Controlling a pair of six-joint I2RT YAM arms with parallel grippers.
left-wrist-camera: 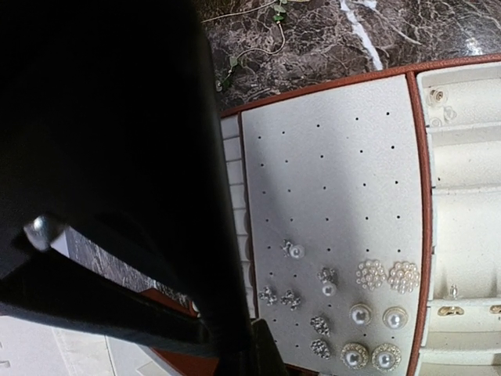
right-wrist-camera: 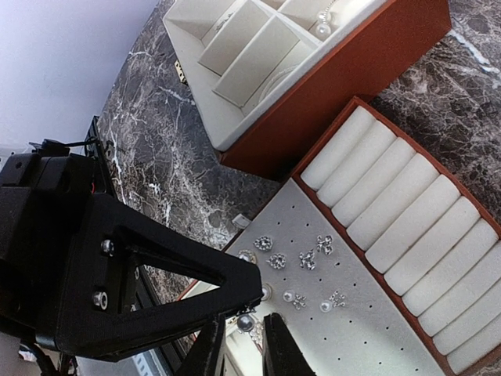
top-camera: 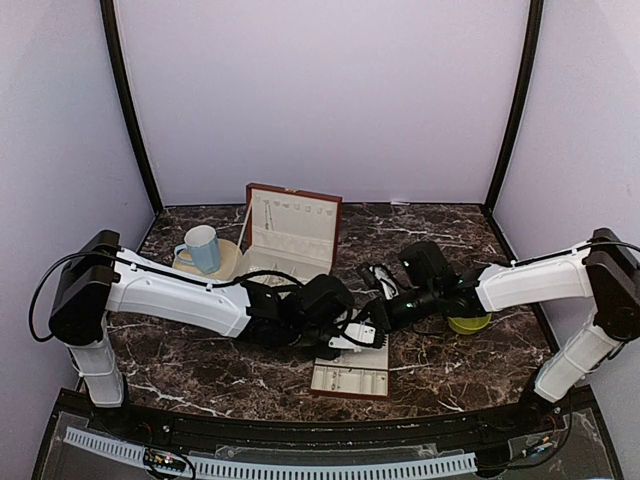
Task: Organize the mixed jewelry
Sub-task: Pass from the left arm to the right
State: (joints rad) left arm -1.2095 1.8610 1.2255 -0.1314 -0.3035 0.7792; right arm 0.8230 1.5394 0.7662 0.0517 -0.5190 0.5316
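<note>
Studs (left-wrist-camera: 360, 315) dot the cream tray (left-wrist-camera: 329, 157). My left gripper (top-camera: 362, 338) is clenched; my right gripper (right-wrist-camera: 244, 348) is slightly open.

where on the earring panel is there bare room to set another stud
The earring panel is bare on its half nearest the marble, bordered by the ring rolls and the side compartments. The other half is crowded with studs, by the right hand.

White arms (top-camera: 180, 295), black joints (top-camera: 85, 290)
</note>
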